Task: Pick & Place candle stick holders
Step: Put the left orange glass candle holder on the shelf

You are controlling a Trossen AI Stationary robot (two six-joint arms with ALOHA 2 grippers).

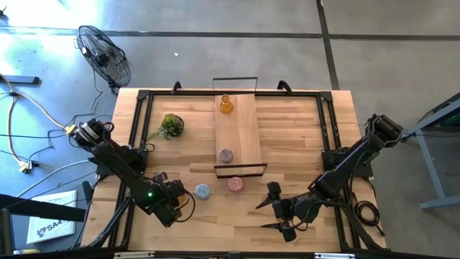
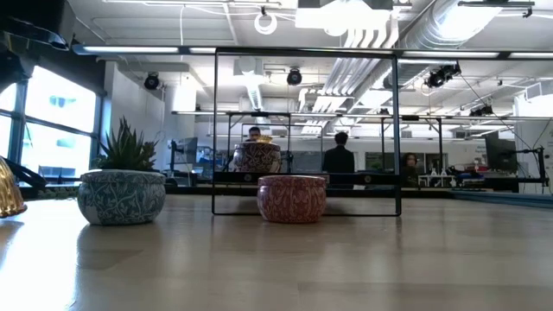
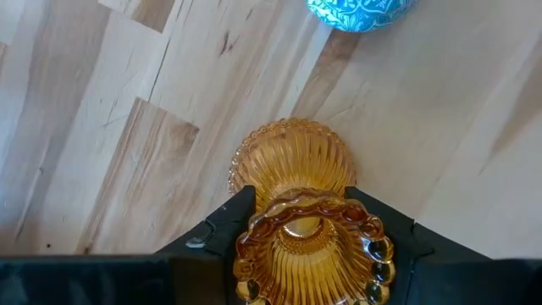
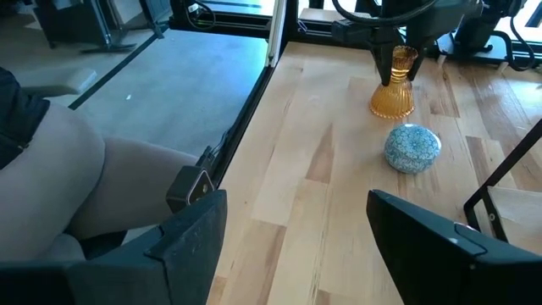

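Observation:
My left gripper [image 1: 169, 206] is near the table's near left corner, shut on an amber-orange holder [image 3: 296, 212], which also shows in the right wrist view [image 4: 394, 85]. My right gripper [image 1: 273, 212] is open and empty near the near edge, right of centre. A second amber holder [image 1: 226, 105] and a pink holder [image 1: 226, 155] stand on a wooden board [image 1: 244, 129]. Another pink holder [image 1: 235, 183] and the light-blue holder [image 1: 203, 191] stand on the table by the board's near end. My left gripper pinches the amber holder's scalloped upper cup [image 3: 254, 233] between its two fingers, one on each side. The fingers come from above, pointing down. The holder is upright under them; whether its ribbed foot [image 3: 292, 161] rests on the table or is just above it, I cannot tell.
A small green potted plant [image 1: 171, 126] stands at the far left of the table. Thin black wire frames [image 1: 241, 170] stand at both ends of the board. Bare wood lies between the two grippers along the near edge. People show in the room beyond [image 2: 339, 160].

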